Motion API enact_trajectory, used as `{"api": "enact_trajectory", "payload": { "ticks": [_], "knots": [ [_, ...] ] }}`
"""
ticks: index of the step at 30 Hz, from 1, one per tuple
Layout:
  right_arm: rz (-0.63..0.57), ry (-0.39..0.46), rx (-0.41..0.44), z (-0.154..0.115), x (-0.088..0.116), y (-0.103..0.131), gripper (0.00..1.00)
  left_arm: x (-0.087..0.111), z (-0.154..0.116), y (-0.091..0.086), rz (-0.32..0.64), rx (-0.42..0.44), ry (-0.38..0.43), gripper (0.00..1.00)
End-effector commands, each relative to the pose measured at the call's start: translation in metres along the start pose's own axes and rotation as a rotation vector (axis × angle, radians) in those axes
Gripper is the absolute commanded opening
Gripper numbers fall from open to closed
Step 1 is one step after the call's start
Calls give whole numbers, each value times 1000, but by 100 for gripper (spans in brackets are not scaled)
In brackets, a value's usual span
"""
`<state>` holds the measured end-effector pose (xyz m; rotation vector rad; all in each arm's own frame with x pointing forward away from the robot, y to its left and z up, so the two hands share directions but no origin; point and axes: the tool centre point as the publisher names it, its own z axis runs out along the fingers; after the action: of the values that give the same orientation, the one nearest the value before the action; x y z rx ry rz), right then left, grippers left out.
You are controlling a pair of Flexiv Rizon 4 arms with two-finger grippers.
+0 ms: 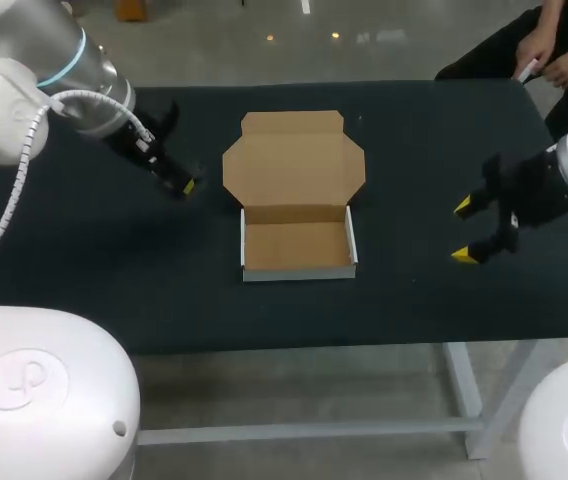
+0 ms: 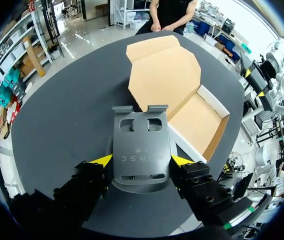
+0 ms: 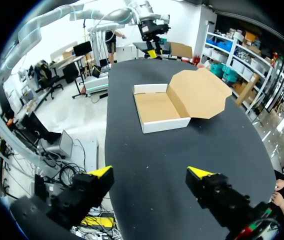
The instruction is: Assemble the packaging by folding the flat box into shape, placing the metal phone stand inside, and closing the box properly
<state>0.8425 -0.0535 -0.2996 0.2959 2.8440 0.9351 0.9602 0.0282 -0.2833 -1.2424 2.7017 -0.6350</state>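
Step in hand: judged from the layout, carrying the phone stand (image 2: 141, 145) over to the box (image 1: 297, 245) and setting it inside.
Left gripper: the left gripper (image 1: 186, 186) is closed on the phone stand, one yellow tip against each side edge of the dark metal plate near its rounded end. It hangs over the worktop (image 1: 84, 270), well to the left of the box.
Right gripper: the right gripper (image 1: 466, 231) has its fingers spread wide and holds nothing. It is well to the right of the box.
Box: it is already folded into a shallow tray with white outer walls, sitting mid-worktop with nothing in it. The lid (image 1: 294, 165) lies open and flat behind it, with its flaps unfolded.
Stand position: its hooked end points ahead of the left gripper's fingers, towards the near corner of the box.
Doing it well: the plate probably needs turning so its long side runs along the tray. It should then be lowered flat and let go only once it rests on the floor. The hooks should clear the wall on the way in, because a knock could shift the light card. The right gripper could steady the far wall.
Writing: faint lettering runs across the plate, left unread. The card shows no print.
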Motion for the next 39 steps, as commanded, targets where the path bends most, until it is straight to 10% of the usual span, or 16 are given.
{"api": "enact_trajectory", "payload": {
  "ticks": [1, 39],
  "knots": [
    [-2, 0, -5, 0, 0, -1, 100, 12, -1, 1, 13, 4, -12, 0],
    [-2, 0, -5, 0, 0, -1, 100, 122, 67, -48, 160, 8, 37, 0]
  ]
}}
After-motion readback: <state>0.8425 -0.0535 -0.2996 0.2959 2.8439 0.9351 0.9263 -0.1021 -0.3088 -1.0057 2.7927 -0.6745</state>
